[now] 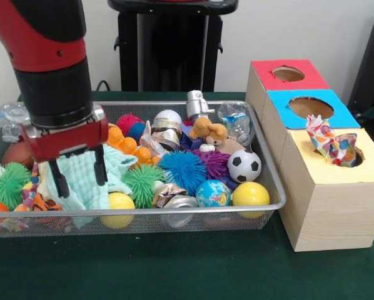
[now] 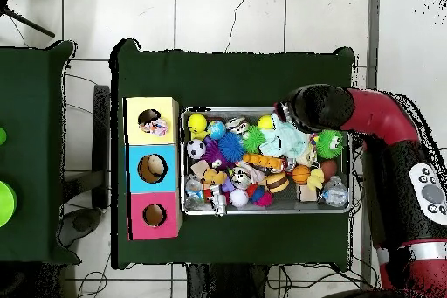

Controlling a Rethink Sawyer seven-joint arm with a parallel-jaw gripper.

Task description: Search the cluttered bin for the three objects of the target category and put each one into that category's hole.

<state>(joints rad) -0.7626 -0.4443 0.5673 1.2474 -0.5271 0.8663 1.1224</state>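
Gripper, fingers apart astride the mint cloth left of the bin's soccer ball; pinch deep, lift straight.

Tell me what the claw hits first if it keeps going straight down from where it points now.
Most likely the mint-green cloth. The claw hangs open, pointing down into the bin, with its fingers already against or just in front of the cloth; depth is unclear from the front view.
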